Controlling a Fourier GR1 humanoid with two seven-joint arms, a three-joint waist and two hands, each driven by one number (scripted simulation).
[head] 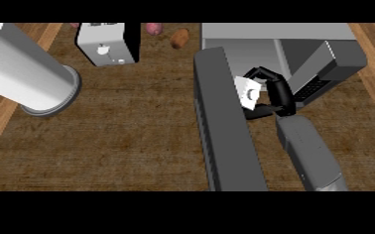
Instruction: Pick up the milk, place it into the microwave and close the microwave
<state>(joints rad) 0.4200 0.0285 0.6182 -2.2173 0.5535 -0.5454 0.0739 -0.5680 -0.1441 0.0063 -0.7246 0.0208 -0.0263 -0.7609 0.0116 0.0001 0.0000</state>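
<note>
A brown wooden desk [117, 148] is filling the view. The right robot hand [281, 96] is curling its black fingers and thumb round the milk [247, 93], a small white carton. It is holding the carton at the mouth of the microwave [293, 33], just beside the inner face of the open door [223, 139]. Whether the carton is resting on anything cannot be told. The grey forearm [311, 153] is coming in from the lower edge. The door is standing wide open, pointing toward the lower edge. Along the far side, a brown lump [179, 38], a pink lump [152, 28] and a white and black box [108, 43] are sitting. A large pale cylinder [36, 74] is slanting across the left.
</note>
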